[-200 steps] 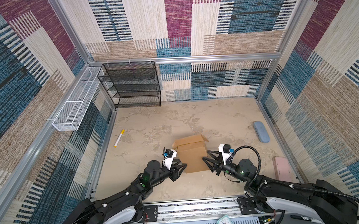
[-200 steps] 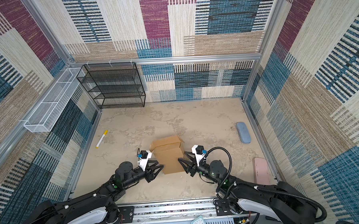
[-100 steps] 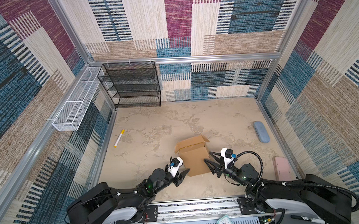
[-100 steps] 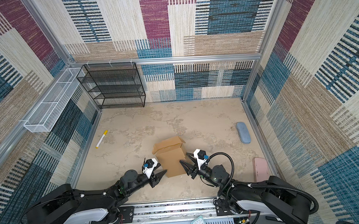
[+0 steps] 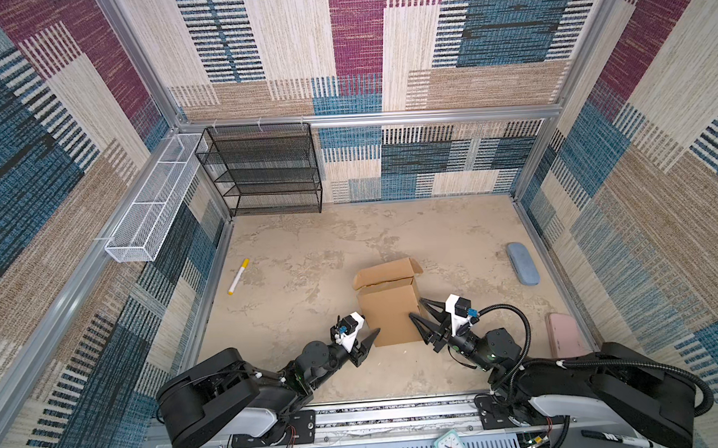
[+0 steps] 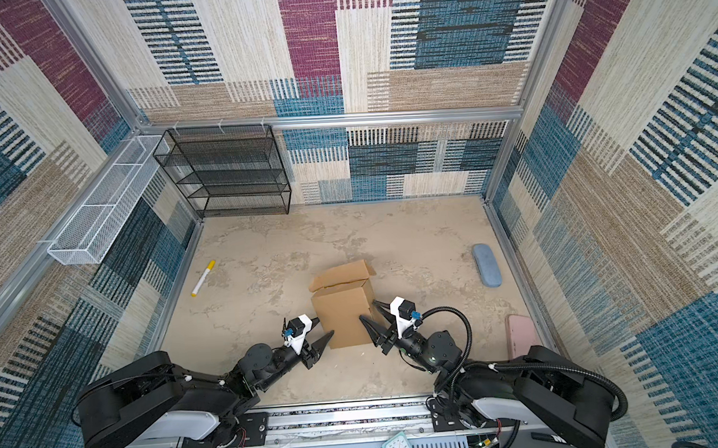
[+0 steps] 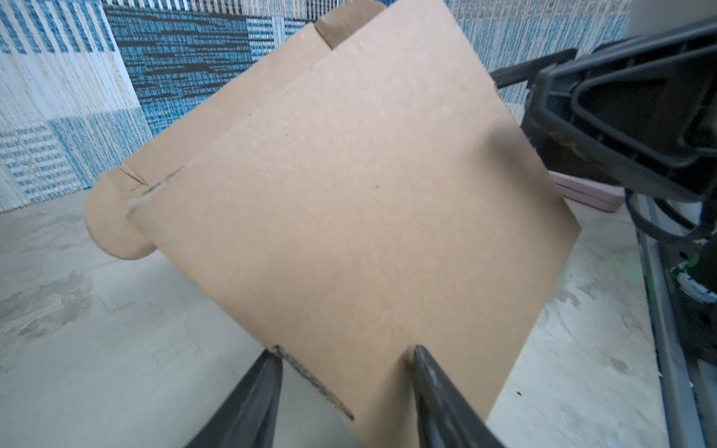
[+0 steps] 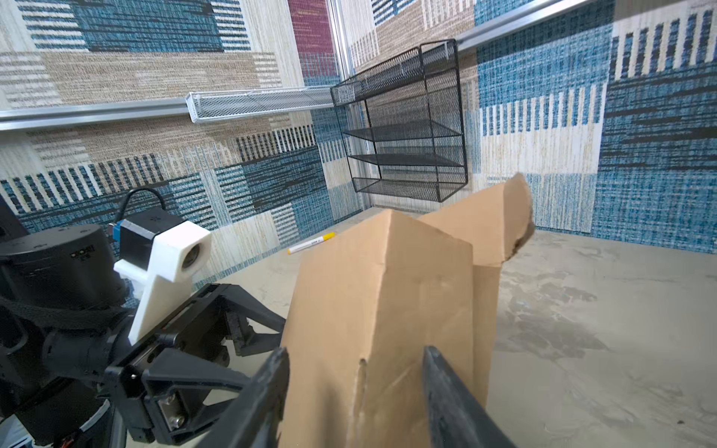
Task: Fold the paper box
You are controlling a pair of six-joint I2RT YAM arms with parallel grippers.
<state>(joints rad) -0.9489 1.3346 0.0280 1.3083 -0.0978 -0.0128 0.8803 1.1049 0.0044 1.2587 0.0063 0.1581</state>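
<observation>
Overhead pair, close wrist cameras.
The box (image 5: 390, 319) is shared by all; the pair is aimed down toward 12 o'clock.

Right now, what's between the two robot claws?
The paper box sits between the left gripper and the right gripper, seen in both top views.

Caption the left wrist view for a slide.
Brown cardboard box fills the frame, one corner between the left gripper's spread jaws, the right gripper at its opposite edge.
</observation>
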